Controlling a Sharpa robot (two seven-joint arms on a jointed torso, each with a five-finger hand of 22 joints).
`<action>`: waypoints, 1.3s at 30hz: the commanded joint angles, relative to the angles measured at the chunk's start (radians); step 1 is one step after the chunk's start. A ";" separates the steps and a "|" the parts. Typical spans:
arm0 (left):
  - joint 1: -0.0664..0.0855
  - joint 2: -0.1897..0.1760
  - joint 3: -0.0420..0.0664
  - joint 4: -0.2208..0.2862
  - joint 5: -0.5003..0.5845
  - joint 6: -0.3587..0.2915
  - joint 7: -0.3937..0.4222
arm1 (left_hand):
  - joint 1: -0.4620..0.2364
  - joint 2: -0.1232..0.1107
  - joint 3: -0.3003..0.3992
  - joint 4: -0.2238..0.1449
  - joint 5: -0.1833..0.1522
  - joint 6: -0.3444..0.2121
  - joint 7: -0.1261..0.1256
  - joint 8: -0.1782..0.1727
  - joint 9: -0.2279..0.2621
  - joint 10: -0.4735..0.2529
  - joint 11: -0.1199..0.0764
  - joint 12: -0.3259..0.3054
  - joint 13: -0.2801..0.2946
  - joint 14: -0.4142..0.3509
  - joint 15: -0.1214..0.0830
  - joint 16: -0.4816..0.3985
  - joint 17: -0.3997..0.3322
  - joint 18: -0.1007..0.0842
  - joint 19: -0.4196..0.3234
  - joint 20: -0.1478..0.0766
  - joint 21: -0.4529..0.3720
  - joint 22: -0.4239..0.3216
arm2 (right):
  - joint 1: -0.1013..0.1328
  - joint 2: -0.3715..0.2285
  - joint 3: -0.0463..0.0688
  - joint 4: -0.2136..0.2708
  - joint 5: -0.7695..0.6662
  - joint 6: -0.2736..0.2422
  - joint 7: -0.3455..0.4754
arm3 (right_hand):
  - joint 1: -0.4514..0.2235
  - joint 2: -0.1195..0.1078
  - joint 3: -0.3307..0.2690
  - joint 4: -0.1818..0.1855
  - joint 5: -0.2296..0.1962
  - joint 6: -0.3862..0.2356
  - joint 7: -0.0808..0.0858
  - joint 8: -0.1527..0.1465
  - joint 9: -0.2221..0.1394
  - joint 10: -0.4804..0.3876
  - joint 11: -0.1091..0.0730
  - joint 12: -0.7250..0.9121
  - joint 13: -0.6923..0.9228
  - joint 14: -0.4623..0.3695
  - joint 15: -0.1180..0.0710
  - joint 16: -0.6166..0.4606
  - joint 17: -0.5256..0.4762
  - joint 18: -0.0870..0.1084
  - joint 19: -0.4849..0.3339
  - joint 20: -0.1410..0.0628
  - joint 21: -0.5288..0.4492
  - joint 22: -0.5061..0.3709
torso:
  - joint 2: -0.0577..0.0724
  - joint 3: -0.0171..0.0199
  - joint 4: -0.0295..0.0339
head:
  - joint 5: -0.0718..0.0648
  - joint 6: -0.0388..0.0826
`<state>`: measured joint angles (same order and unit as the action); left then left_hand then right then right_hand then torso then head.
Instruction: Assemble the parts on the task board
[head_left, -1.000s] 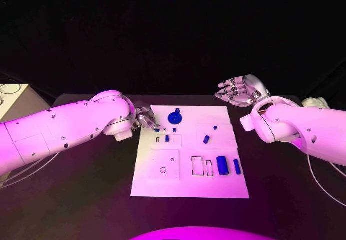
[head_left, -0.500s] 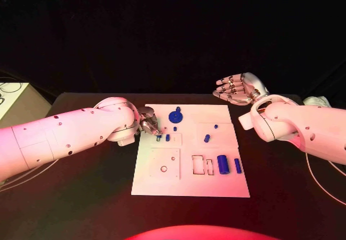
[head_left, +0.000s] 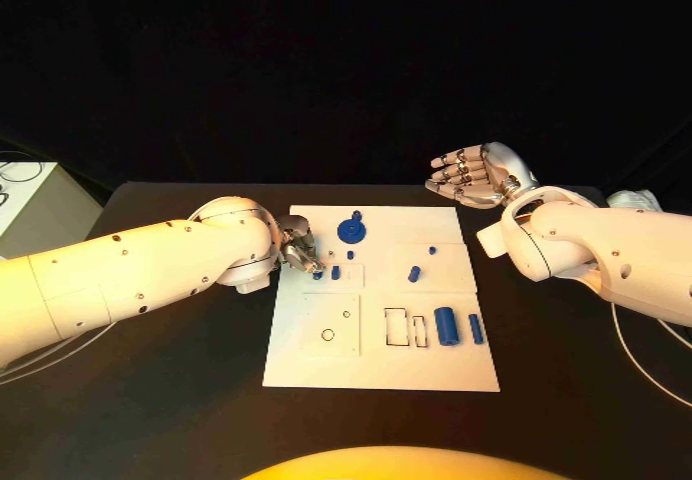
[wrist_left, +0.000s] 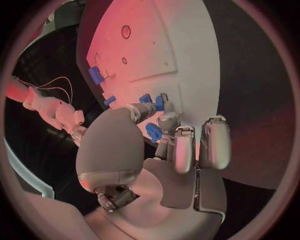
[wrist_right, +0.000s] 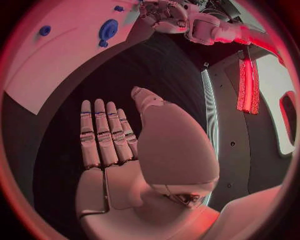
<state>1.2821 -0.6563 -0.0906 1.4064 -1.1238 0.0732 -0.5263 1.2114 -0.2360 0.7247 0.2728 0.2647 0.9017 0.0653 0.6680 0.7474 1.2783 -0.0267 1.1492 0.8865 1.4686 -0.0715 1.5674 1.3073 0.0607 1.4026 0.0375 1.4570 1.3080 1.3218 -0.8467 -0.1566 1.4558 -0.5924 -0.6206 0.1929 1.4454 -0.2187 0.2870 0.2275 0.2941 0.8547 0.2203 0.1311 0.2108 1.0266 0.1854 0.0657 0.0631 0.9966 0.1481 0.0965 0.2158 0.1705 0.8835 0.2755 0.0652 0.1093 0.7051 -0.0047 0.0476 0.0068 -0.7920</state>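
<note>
The left robot hand (head_left: 299, 246) is down at the board (head_left: 382, 375) near its left edge, fingertips (wrist_left: 164, 102) pinching a small blue peg (head_left: 317, 273); from the head view alone the grip is hard to judge. The right robot hand (head_left: 473, 176) is raised past the board's far right corner, fingers extended and empty.

Risk: the pinch looks shallow, so the peg could tilt or slip as it goes in. A second peg (head_left: 335, 272) stands just beside it and could be knocked.

The left wrist view shows the fingertips closed on the peg. The head view shows the remaining parts: the gear (head_left: 351, 232) and the blocks (head_left: 446, 328) near the right edge.
</note>
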 joint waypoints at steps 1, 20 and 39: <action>-0.001 0.000 0.000 0.003 -0.028 -0.001 -0.002 | -0.005 0.001 0.186 -0.178 0.007 0.025 -0.021 0.006 0.164 0.008 -0.001 0.002 -0.001 0.102 -0.008 0.003 0.263 -0.003 0.004 -0.002 0.002 0.022 | 0.000 0.000 0.000 0.002 -0.015 0.016 0.003 | -0.004 0.009 -0.009 0.001 0.008 -0.003 0.017 -0.006 -0.001 -0.006 0.002 -0.003 0.000 0.002 0.007 -0.004 -0.002 0.015 -0.006 -0.003 -0.001 -0.002 | 0.000 -0.0002 0.0000 | 0.002 0.000; -0.002 -0.005 0.000 0.004 -0.041 0.018 -0.004 | -0.009 0.000 0.190 -0.182 0.010 0.026 -0.021 0.006 0.165 0.010 -0.002 0.003 0.000 0.102 -0.009 0.003 0.263 -0.003 0.004 -0.003 0.002 0.022 | 0.000 -0.001 0.000 0.003 -0.032 0.013 -0.006 | -0.007 0.006 -0.021 0.002 0.014 0.008 0.017 -0.004 -0.001 0.005 0.001 -0.001 0.001 0.010 0.007 -0.006 -0.007 0.015 0.000 -0.003 0.001 -0.010 | -0.001 -0.0009 0.0016 | 0.007 -0.006; -0.005 -0.002 -0.001 0.007 -0.038 0.047 -0.005 | -0.010 -0.001 0.191 -0.184 0.011 0.027 -0.021 0.006 0.165 0.010 -0.002 0.002 -0.001 0.102 -0.009 0.003 0.263 -0.004 0.005 -0.003 0.002 0.023 | 0.000 -0.006 0.000 0.014 -0.034 0.018 -0.009 | -0.007 0.005 -0.023 0.001 0.014 0.010 0.017 -0.004 -0.001 0.008 0.001 -0.001 0.001 0.012 0.007 -0.007 -0.008 0.015 0.001 -0.004 0.002 -0.011 | 0.000 0.0004 -0.0006 | 0.009 -0.008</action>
<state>1.2786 -0.6607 -0.0907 1.4096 -1.1597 0.0924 -0.5305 1.1998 -0.2475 0.7714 0.2260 0.2713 0.9046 0.0624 0.6675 0.7740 1.2833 -0.0283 1.1492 0.8862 1.4650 -0.0749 1.5674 1.3073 0.0607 1.4025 0.0376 1.4570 1.3077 1.3217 -0.8515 -0.1566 1.4676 -0.6143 -0.6177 0.1792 1.4410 -0.2144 0.2703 0.2275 0.3042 0.8578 0.2173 0.1311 0.2110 1.0267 0.1854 0.0659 0.0633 1.0039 0.1554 0.0949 0.2088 0.1705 0.8836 0.2755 0.0652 0.0989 0.7049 -0.0047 0.0474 0.0165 -0.7998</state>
